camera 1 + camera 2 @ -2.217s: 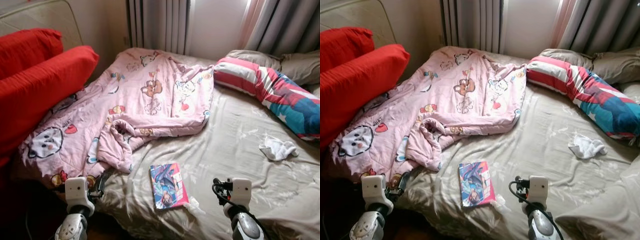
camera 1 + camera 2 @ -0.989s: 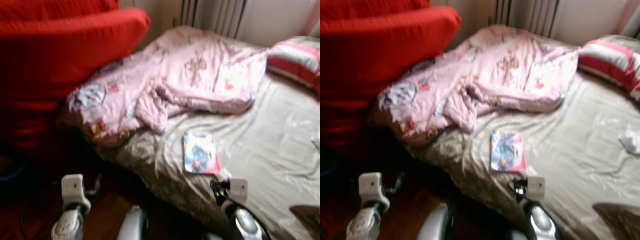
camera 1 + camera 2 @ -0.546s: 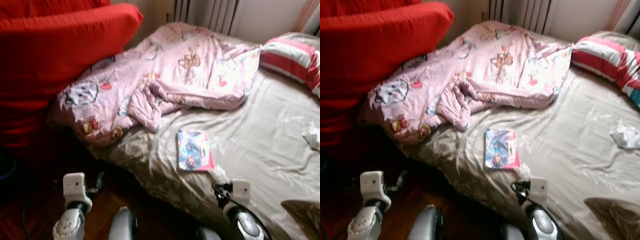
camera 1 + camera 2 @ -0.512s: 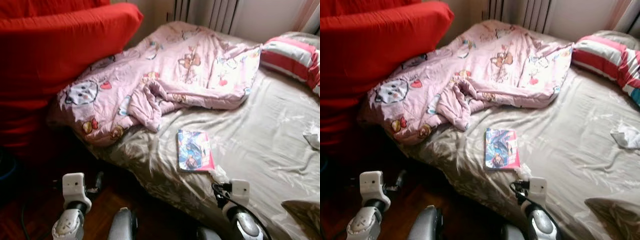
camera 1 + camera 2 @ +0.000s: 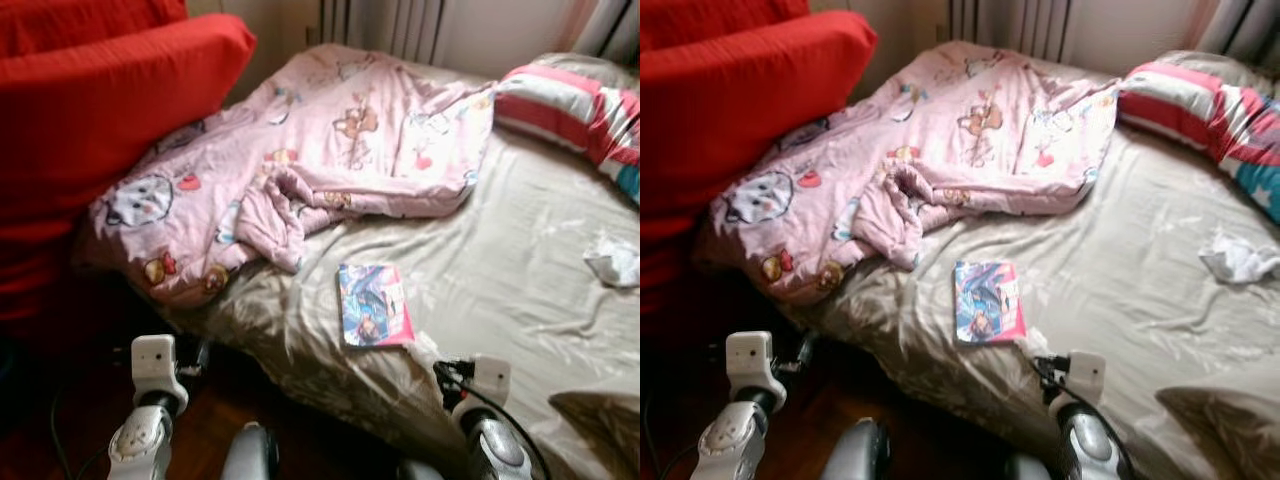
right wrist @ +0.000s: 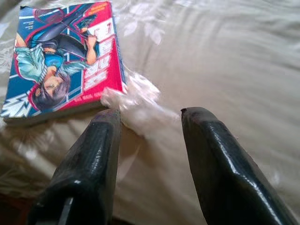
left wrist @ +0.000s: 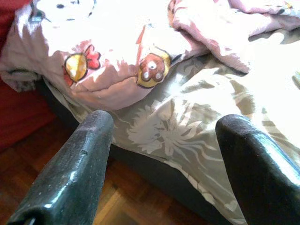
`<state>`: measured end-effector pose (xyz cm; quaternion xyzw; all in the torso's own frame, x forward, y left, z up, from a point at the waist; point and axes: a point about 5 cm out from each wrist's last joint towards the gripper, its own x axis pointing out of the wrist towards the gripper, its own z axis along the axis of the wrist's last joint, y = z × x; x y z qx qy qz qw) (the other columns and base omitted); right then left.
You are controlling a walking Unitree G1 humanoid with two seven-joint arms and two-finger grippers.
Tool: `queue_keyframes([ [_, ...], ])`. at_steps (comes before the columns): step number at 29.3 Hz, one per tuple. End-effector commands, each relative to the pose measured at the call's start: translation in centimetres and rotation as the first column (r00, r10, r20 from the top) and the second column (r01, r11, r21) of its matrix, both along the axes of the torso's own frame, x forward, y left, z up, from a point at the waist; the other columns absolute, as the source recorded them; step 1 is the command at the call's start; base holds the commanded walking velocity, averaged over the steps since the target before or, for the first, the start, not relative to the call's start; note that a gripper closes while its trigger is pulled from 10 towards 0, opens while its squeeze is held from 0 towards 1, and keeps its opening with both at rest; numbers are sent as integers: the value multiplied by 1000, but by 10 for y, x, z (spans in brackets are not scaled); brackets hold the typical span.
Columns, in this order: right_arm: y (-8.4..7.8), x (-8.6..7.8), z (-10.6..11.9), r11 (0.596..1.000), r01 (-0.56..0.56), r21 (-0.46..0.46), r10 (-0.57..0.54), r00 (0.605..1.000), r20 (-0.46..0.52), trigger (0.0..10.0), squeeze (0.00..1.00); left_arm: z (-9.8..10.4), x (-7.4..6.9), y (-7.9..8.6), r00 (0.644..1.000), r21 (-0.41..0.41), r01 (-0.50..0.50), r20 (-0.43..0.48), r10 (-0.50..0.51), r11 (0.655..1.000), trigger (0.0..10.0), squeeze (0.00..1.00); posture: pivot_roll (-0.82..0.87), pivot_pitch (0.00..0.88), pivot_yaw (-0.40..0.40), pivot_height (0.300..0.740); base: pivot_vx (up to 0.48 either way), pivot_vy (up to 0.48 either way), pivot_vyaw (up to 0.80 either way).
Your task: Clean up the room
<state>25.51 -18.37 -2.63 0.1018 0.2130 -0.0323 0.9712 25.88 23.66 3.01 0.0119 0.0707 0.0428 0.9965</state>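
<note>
Ahead of me: bed (image 5: 500,260) with a beige sheet takes up most of the head view. Red cushions (image 5: 100,110) stacked on my left, leaning against the bed edge. Pink cartoon-print blanket (image 5: 330,150) rumpled over the bed's far-left part, one corner hanging off the edge near the cushions. Striped pillow (image 5: 570,105) at the far right. Book (image 5: 374,304) with a colourful cover lies flat on the sheet near the front edge, just beside a crumpled clear wrapper (image 6: 136,101) touching its corner. White crumpled cloth (image 5: 612,262) sits on the sheet at the right, well apart from the book. Right gripper (image 6: 150,122) hangs low over the front edge, fingers spread, nothing held, wrapper just ahead between the tips. Left gripper (image 7: 164,133) is over the wood floor (image 7: 28,164) by the bed corner, fingers apart, empty.
</note>
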Motion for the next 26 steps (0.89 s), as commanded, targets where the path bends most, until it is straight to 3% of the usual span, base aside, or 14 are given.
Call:
queue_keyframes([
  [1, 10, 3, 1, 1000, -20, 20, 20, 1000, 0, 10000, 0, -3, -3, 7, 1000, 0, -18, -22, 18, 1000, 10000, 0, 69, 128, 0, 627, 270, 0, 0],
  [9, 15, 5, 3, 998, -57, 9, 57, 998, 12, 10000, 0, -1, -1, 6, 1000, 2, -6, -21, 6, 1000, 10000, 0, 68, 139, 7, 627, 198, 0, 0],
  [16, 20, 14, 9, 993, -109, 37, 108, 994, 27, 10000, 0, 14, 11, -4, 999, -10, 48, 20, -48, 999, 10000, 0, 79, 218, 17, 627, 0, 0, 0],
  [17, 21, 16, 9, 992, -119, 35, 118, 993, 21, 10000, 161, 16, 12, -5, 998, -13, 58, 28, -58, 998, 10000, 0, 86, 226, 19, 627, 0, 0, 0],
  [18, 21, 16, 9, 992, -119, 35, 118, 993, 21, 10000, 161, 16, 12, -5, 998, -13, 58, 28, -58, 998, 10000, 0, 86, 226, 19, 627, 0, 0, 0],
  [19, 22, 19, 11, 992, -119, 35, 119, 993, 16, 10000, 1000, 20, 15, -6, 997, -8, 69, 34, -69, 998, 10000, 0, 99, 253, 25, 627, 0, 0, 0],
  [26, 26, 41, 28, 993, -115, 20, 114, 992, 50, 10000, 1000, 32, 17, -1, 997, -22, 50, 62, -48, 999, 10000, 0, 131, 327, 37, 627, 0, 0, 0],
])
